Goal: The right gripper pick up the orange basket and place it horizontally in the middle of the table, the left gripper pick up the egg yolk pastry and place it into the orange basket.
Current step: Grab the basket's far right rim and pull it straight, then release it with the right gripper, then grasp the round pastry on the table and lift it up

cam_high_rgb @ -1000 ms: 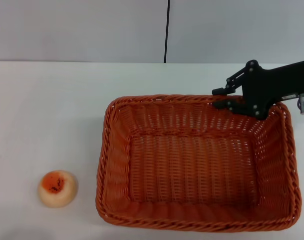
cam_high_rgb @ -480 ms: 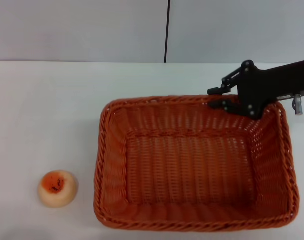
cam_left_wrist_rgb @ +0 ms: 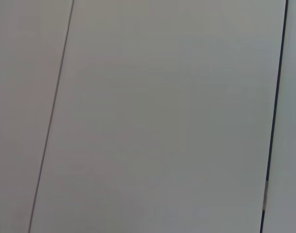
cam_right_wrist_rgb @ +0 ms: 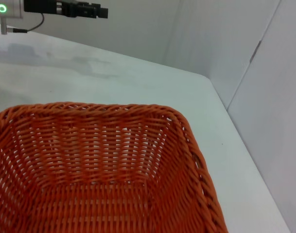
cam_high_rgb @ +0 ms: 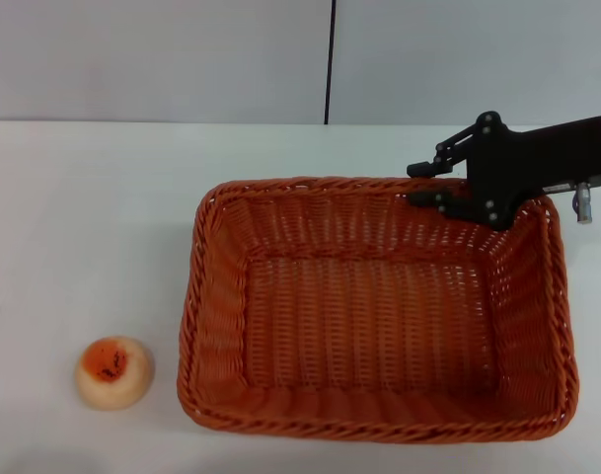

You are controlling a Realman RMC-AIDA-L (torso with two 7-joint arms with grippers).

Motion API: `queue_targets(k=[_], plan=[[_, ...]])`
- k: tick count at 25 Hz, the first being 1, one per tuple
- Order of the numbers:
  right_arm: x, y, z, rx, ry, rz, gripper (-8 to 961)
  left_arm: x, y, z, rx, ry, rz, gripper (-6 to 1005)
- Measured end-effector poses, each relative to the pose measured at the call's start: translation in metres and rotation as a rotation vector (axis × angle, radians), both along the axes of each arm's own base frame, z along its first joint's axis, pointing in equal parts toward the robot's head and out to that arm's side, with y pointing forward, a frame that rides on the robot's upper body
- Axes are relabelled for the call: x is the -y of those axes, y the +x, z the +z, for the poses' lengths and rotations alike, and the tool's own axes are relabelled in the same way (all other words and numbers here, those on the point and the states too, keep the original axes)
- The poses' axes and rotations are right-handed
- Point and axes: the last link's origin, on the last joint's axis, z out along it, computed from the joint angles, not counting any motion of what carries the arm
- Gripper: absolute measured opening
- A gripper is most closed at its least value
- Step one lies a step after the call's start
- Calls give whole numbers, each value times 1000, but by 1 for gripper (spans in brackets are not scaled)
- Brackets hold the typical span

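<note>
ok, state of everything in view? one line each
orange basket: upright on the table, empty, far rim pinched by the right gripper.
right gripper: shut on the basket's far rim.
egg yolk pastry: on the table, left of the basket, apart from it, untouched.
left gripper: held above the table, away from the basket.

- The place looks like a robot test cell or lab rather than a home: a wide, plain white desk [cam_high_rgb: 103,227] fills the work area.
- Behind it stand bare pale grey wall panels [cam_high_rgb: 162,59] split by a dark vertical seam [cam_high_rgb: 330,59]; the left wrist view shows only such panels.
- A black robot arm reaches over the desk.
- In the right wrist view, black equipment with a lit green ring [cam_right_wrist_rgb: 1,8] hangs above the desk.
</note>
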Motion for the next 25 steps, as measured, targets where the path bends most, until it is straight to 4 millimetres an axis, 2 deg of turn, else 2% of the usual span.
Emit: queue_targets(k=[7, 10, 12, 13, 16, 17, 18, 19, 21, 22, 23, 24, 25], plan=[[0, 2, -2, -3, 13, -7, 236, -1, 1, 0, 2, -1, -3, 827], [1, 1, 1, -26, 17, -6, 322, -1, 1, -1, 2, -7, -6, 827], [7, -3, 11, -115, 36, -4, 380, -1, 2, -3, 2, -27, -15, 827], [7, -3, 11, -115, 36, -4, 380, -2, 3, -5, -3, -62, -35, 827], [17, -4, 29, -261, 102, -10, 380, -3, 7, -7, -25, -150, -95, 827], [26, -1, 41, -375, 168, -21, 380, -3, 7, -7, -25, -150, -95, 827], [26, -1, 41, -375, 168, -21, 380, -3, 9, -6, -34, -197, -124, 826], [31, 1, 47, -445, 209, -31, 380, -6, 11, -1, -29, -295, -187, 826], [41, 8, 61, -588, 296, -57, 380, -9, 13, 3, -20, -382, -235, 826], [51, 19, 74, -722, 378, -95, 380, -9, 13, 3, -20, -382, -235, 826], [51, 19, 74, -722, 378, -95, 380, -11, 15, 4, -15, -417, -255, 826], [62, 34, 84, -848, 478, -132, 380, -11, 15, 4, -15, -417, -255, 826], [62, 34, 84, -848, 478, -132, 380, -16, 21, 4, -17, -503, -310, 826]])
